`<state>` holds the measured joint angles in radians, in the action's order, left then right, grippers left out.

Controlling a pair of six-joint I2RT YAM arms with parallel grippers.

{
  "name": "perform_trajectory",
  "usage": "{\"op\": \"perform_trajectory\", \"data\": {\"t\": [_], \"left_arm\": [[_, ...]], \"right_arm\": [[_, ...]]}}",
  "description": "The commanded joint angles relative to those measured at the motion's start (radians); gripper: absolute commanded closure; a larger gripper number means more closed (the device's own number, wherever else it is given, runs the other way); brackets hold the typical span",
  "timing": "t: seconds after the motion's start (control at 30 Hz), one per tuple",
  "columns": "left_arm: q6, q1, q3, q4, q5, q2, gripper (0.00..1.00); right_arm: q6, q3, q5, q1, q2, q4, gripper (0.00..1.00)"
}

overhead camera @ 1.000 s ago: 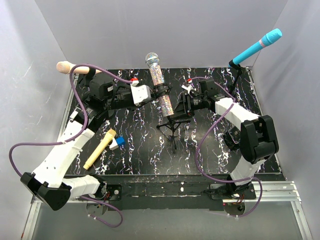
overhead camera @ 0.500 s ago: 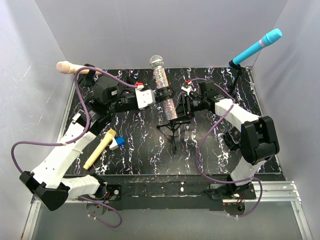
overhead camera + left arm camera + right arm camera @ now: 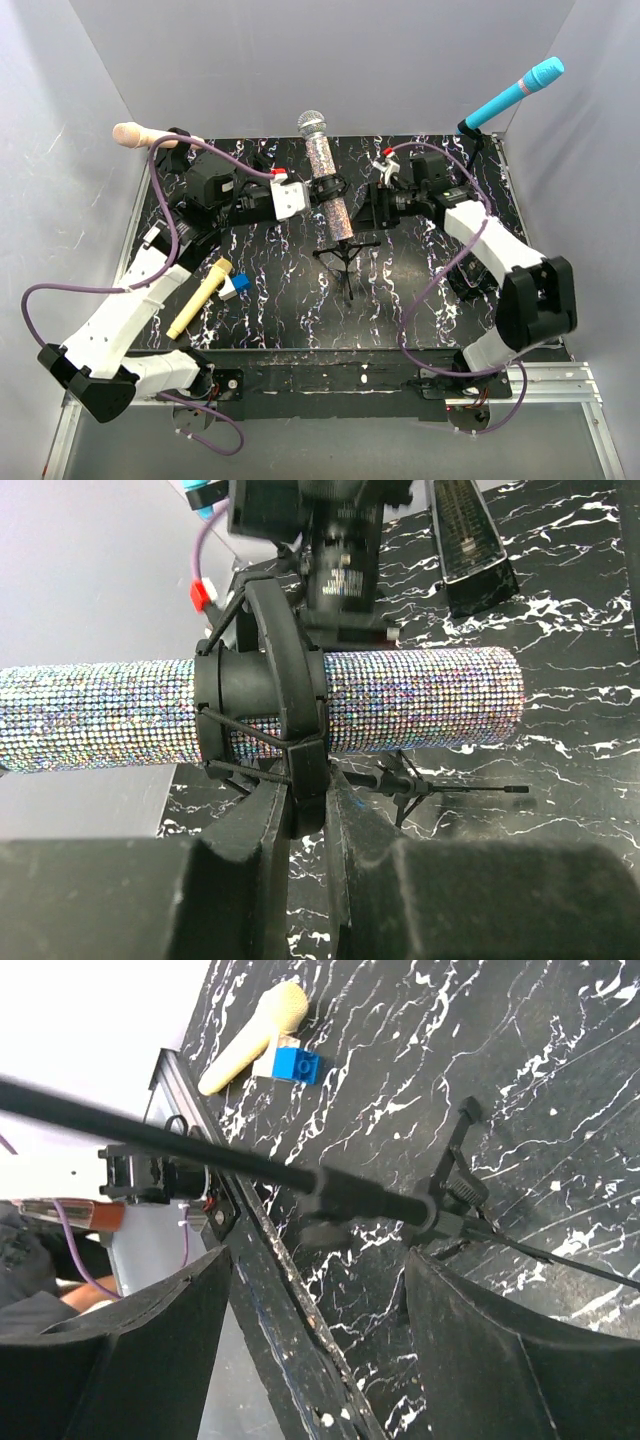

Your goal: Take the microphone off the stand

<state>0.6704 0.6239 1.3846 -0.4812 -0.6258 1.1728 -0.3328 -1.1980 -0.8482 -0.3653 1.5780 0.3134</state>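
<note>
A glitter-covered microphone (image 3: 327,185) sits tilted in the black clip (image 3: 262,685) of a small tripod stand (image 3: 344,256) in the middle of the table. In the left wrist view the microphone (image 3: 420,700) lies across the frame, ringed by the clip. My left gripper (image 3: 308,800) is shut on the tab under the clip; from above the left gripper (image 3: 308,196) is just left of the microphone. My right gripper (image 3: 368,208) stands open to the right of the stand. The stand's pole (image 3: 350,1195) crosses just beyond its spread fingers (image 3: 470,1340), untouched.
A cyan microphone (image 3: 515,92) on a stand rises at the back right. A beige one (image 3: 130,134) stands at the back left. A yellow microphone (image 3: 200,298) and a blue block (image 3: 240,283) lie at the front left. Grey walls enclose the table.
My right gripper has opened, let go of the stand's pole and drawn back to the right. The left gripper keeps its hold on the clip; the microphone has shifted slightly right.
</note>
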Motion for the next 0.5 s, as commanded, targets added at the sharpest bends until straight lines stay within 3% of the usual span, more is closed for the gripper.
{"op": "perform_trajectory", "data": {"t": [0.0,0.27,0.3,0.4,0.47], "left_arm": [[-0.011,0.010,-0.012,-0.057,-0.057,-0.045,1.00],[0.041,0.040,-0.032,-0.082,-0.063,-0.055,1.00],[0.046,0.042,-0.030,-0.082,-0.064,-0.055,0.96],[0.072,0.057,-0.001,-0.114,-0.066,-0.039,0.66],[0.084,0.062,0.016,-0.131,-0.074,-0.030,0.56]], "right_arm": [[0.150,-0.032,-0.016,0.014,-0.151,0.121,0.23],[0.270,-0.057,0.020,0.019,-0.276,0.245,0.23],[0.278,-0.064,0.018,0.020,-0.289,0.260,0.23],[0.282,-0.110,0.005,0.031,-0.320,0.297,0.23],[0.291,-0.147,-0.002,0.034,-0.345,0.319,0.23]]}}
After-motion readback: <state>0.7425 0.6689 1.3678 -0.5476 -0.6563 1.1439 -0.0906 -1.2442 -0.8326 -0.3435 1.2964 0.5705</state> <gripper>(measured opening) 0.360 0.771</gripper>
